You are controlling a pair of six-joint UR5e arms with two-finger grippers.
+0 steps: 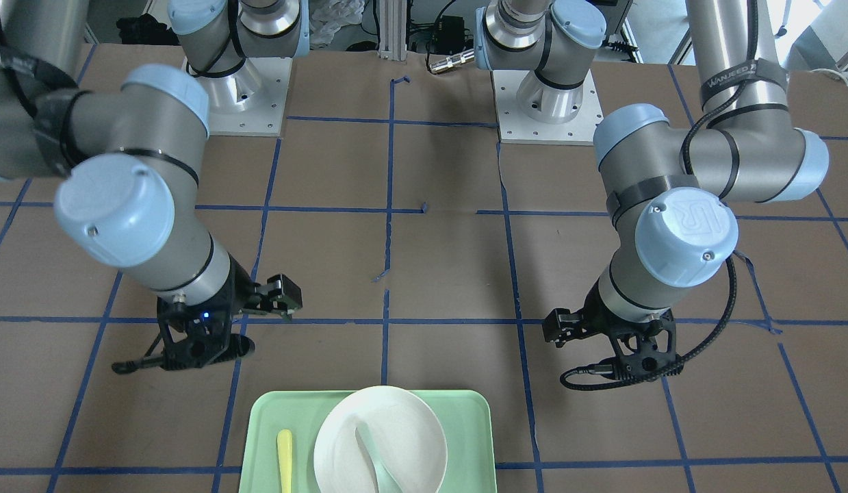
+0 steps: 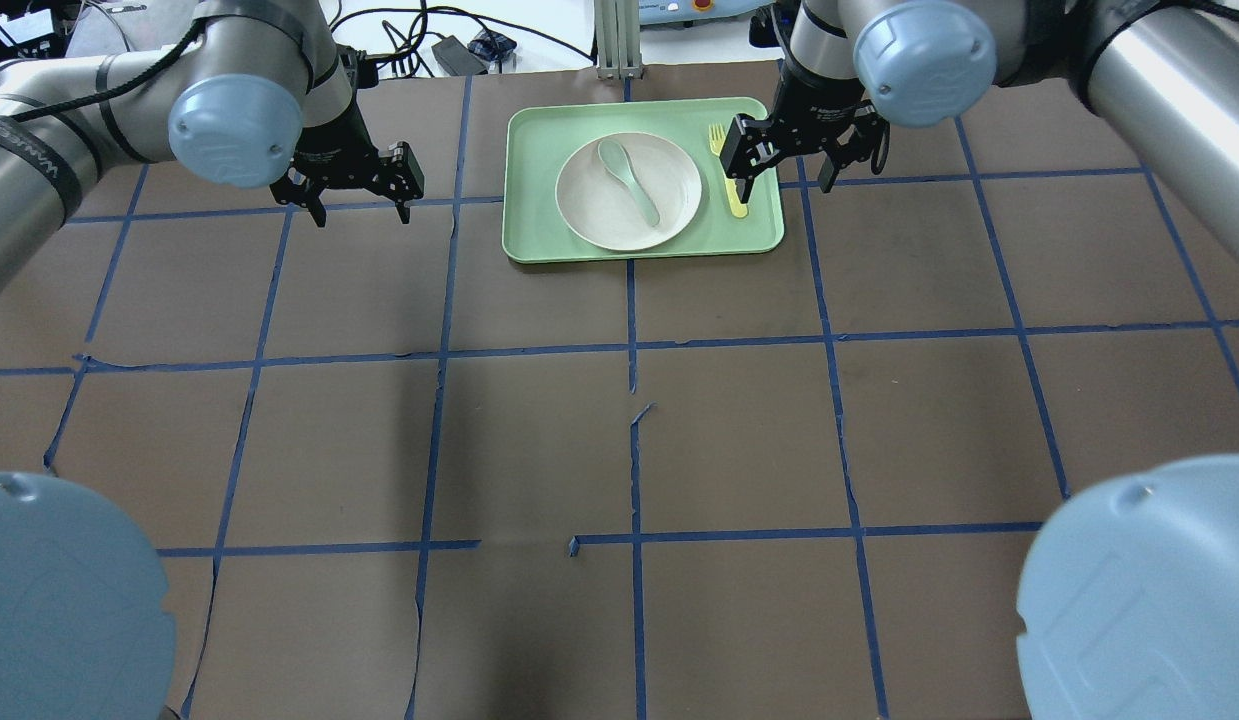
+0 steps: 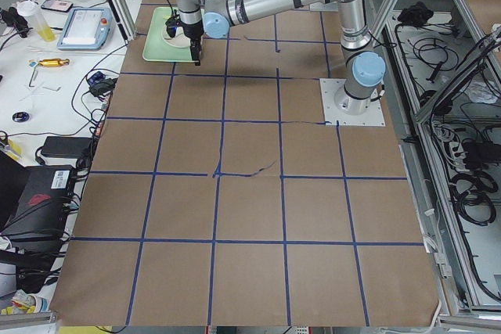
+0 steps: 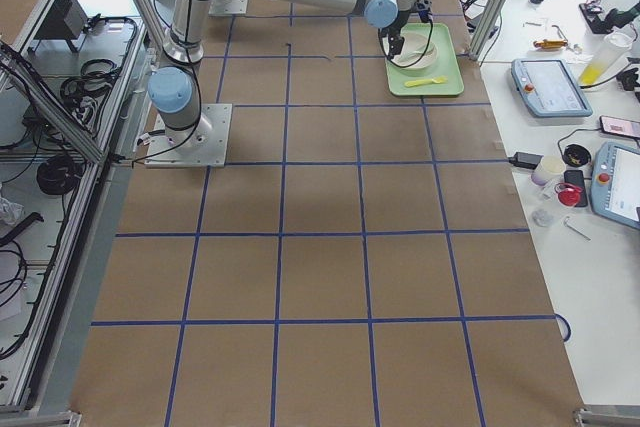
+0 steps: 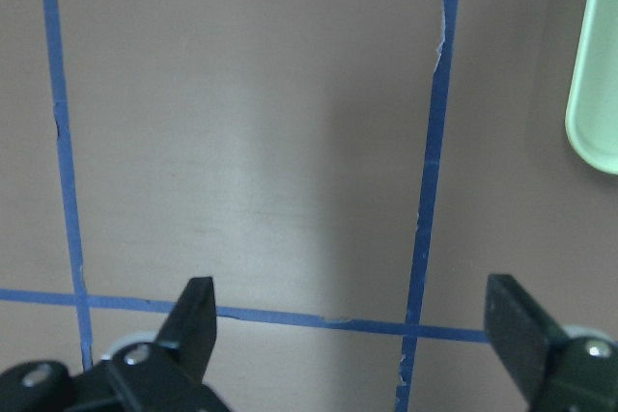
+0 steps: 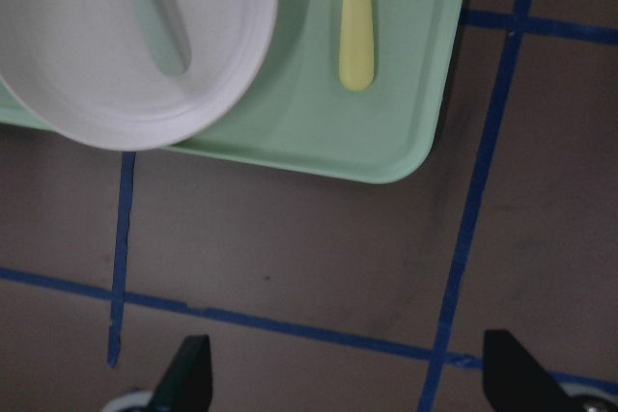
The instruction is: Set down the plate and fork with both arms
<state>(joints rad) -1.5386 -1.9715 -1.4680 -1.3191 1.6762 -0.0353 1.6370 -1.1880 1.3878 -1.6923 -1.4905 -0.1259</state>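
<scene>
The off-white plate (image 2: 607,205) lies on the mint-green tray (image 2: 539,230) at the table's far side, with a pale grey-green spoon (image 2: 631,182) in it. The yellow fork (image 2: 738,207) lies on the tray right of the plate. My right gripper (image 2: 782,192) is open and empty, hovering over the tray's right edge, and one finger hides part of the fork. The right wrist view shows the plate (image 6: 126,55), the fork's handle (image 6: 355,26) and the open gripper (image 6: 350,369). My left gripper (image 2: 362,215) is open and empty over bare table left of the tray.
The table is brown with blue tape lines. The left wrist view shows the open left gripper (image 5: 352,325) and only the tray's edge (image 5: 594,94) at the right. In the front-facing view the tray (image 1: 468,424) sits at the bottom edge, between the two arms.
</scene>
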